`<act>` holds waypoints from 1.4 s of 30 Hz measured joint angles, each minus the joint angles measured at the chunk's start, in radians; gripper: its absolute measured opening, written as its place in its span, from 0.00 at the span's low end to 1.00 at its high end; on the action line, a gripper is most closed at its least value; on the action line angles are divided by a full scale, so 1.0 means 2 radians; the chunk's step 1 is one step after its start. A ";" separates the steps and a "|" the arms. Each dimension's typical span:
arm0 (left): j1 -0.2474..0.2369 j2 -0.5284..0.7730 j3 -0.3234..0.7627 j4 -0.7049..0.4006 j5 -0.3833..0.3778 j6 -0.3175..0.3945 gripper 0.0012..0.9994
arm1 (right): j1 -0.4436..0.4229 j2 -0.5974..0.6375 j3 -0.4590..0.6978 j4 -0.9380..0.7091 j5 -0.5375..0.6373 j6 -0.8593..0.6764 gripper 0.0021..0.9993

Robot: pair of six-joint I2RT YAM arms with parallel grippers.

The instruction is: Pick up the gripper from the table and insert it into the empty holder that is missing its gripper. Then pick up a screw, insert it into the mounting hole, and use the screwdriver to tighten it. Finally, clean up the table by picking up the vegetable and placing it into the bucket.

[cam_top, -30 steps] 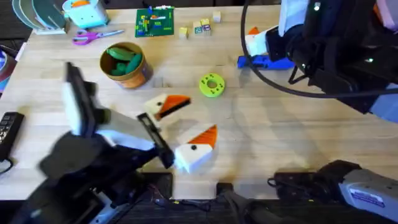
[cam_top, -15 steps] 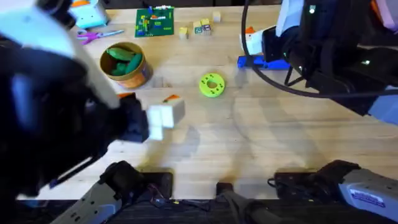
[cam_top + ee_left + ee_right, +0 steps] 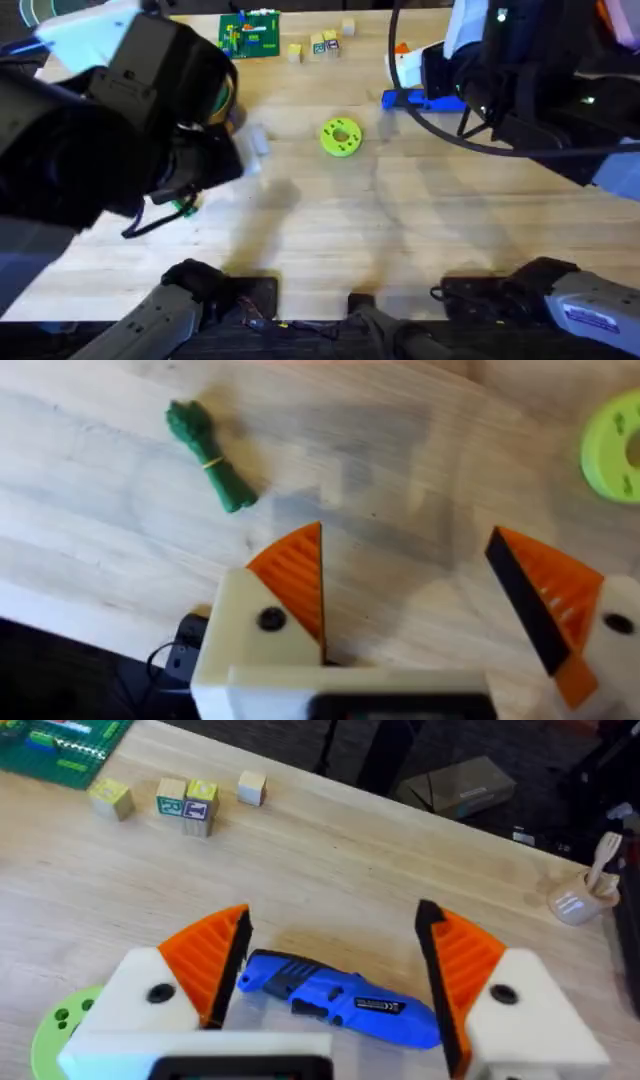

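My left gripper (image 3: 410, 590) hangs open above bare table, with nothing between its orange-padded fingers. A green vegetable (image 3: 210, 455) lies on the wood ahead of it, and a bit of that vegetable (image 3: 185, 207) peeks out under the left arm in the overhead view. The bucket (image 3: 228, 102) is almost wholly hidden by that arm. The blue screwdriver (image 3: 340, 1000) lies on the table at the back right. My right gripper (image 3: 335, 960) is open just above the screwdriver (image 3: 425, 99), one finger on each side. The loose gripper, the holder and the screw are out of view.
A lime-green disc (image 3: 340, 137) sits mid-table. At the back edge are a green toy-brick baseplate (image 3: 250, 35) and small wooden blocks (image 3: 318, 45). The left arm looms large and dark over the table's left side. A cup holding a fork (image 3: 580, 895) stands beyond the screwdriver.
The left arm has risen close under the camera and swung to the back left, covering the bucket. The right arm has stayed still over the screwdriver.
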 joint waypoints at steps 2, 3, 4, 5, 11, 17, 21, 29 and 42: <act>0.051 0.010 0.000 0.002 0.000 -0.012 0.99 | 0.000 0.000 0.000 0.000 0.000 0.000 0.99; 0.077 0.015 0.000 0.005 0.001 -0.012 0.99 | 0.000 0.000 0.000 0.000 0.000 0.000 0.99; 0.106 0.019 0.000 0.008 0.001 -0.011 0.99 | 0.000 0.000 0.000 0.000 0.000 0.000 0.99; 0.131 0.024 0.000 0.009 0.002 -0.009 0.99 | 0.000 0.000 0.000 0.000 0.000 0.000 0.99; 0.270 0.058 0.000 0.010 0.004 0.005 0.99 | 0.000 0.000 0.000 0.000 0.000 0.002 0.99; 0.365 0.094 -0.018 0.076 0.053 0.054 0.99 | 0.000 0.000 0.000 0.001 0.000 0.002 0.99; 0.416 0.120 -0.051 0.117 0.105 0.105 0.99 | 0.000 0.000 0.000 0.001 0.000 0.002 0.99; 0.469 0.192 -0.075 0.123 0.121 0.171 0.99 | 0.000 0.000 0.000 0.001 0.000 0.002 0.99; 0.470 0.241 -0.075 0.178 0.118 0.185 0.98 | 0.000 0.000 0.000 0.001 0.000 0.002 0.99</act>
